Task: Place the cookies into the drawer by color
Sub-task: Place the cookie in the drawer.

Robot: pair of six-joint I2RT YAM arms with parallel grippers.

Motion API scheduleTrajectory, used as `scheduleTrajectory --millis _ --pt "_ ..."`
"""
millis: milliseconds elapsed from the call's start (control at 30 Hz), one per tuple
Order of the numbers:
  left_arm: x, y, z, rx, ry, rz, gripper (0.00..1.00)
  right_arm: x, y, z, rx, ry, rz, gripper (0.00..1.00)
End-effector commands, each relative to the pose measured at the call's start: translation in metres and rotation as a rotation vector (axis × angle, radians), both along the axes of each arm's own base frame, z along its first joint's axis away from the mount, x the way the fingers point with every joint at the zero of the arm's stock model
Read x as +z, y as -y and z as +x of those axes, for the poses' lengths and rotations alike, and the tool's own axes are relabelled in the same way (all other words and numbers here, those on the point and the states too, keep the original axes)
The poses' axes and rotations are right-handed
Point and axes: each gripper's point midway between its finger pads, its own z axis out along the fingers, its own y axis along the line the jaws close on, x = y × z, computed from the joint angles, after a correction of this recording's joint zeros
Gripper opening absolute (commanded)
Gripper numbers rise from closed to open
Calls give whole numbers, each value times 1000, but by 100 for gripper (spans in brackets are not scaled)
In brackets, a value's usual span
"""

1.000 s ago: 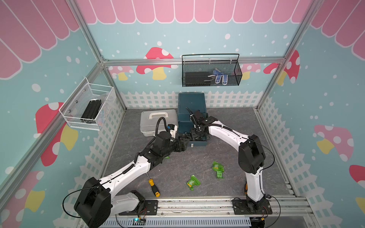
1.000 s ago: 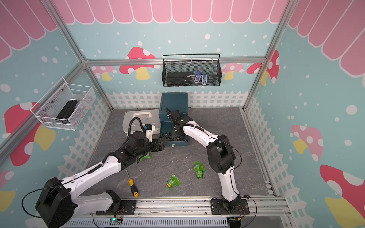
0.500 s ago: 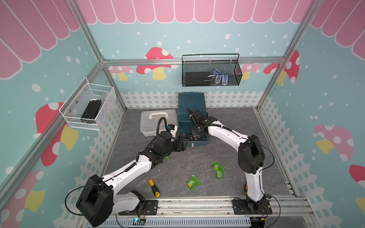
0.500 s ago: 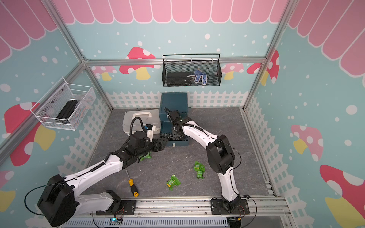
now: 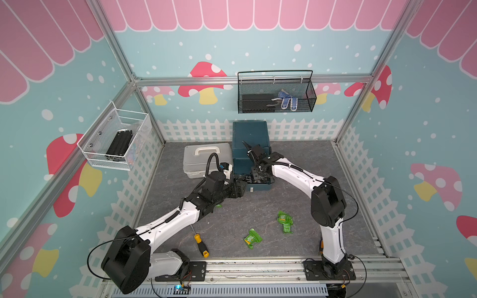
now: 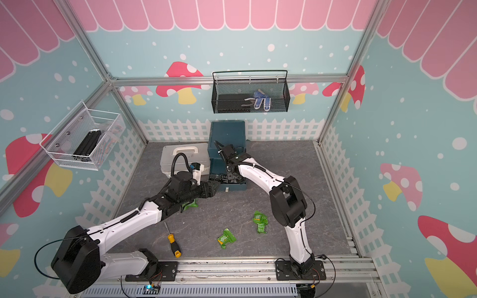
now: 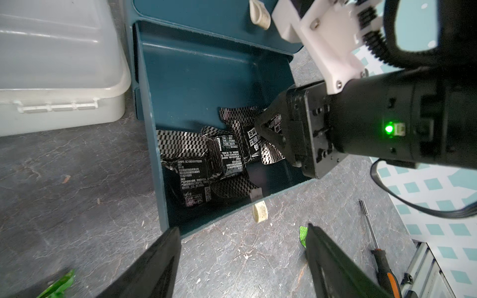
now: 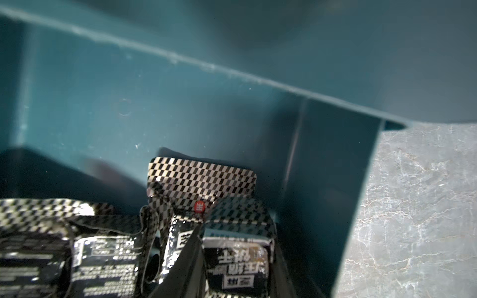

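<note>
The teal drawer cabinet [image 5: 249, 134] stands at the back with its bottom drawer [image 7: 206, 72] pulled out. Several black cookies [image 7: 196, 175] lie inside it. My right gripper [image 8: 235, 247] reaches down into that drawer [image 8: 129, 103], shut on one black cookie [image 8: 237, 263], which sits between its fingers. My left gripper [image 7: 240, 232] hangs open and empty over the floor just in front of the drawer. Green cookies lie on the floor in both top views: one [image 5: 252, 238] near the front, a small cluster [image 5: 285, 222] by the right arm, one [image 6: 189, 205] half under my left arm.
A pale grey lidded case [image 5: 206, 160] sits left of the cabinet. A yellow-handled screwdriver [image 5: 201, 245] lies near the front rail, and an orange-and-black one [image 7: 374, 240] by the right side. A black mesh basket [image 5: 276, 95] and a white one [image 5: 116, 139] hang on the walls.
Hardly anything has moved: the right gripper stays inside the drawer with the black cookie, and the left gripper stays open in front of the drawer.
</note>
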Motion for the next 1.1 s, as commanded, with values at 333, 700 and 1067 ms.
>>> scheduleTrajectory --millis 333,700,1067 --pt "36 -4 10 22 82 4 79 26 -3 -1 23 57 -8 51" --pt "49 -11 7 39 106 9 80 31 -4 -3 18 56 12 58" --pt "81 -12 14 55 153 1 81 68 4 -9 28 121 36 63"
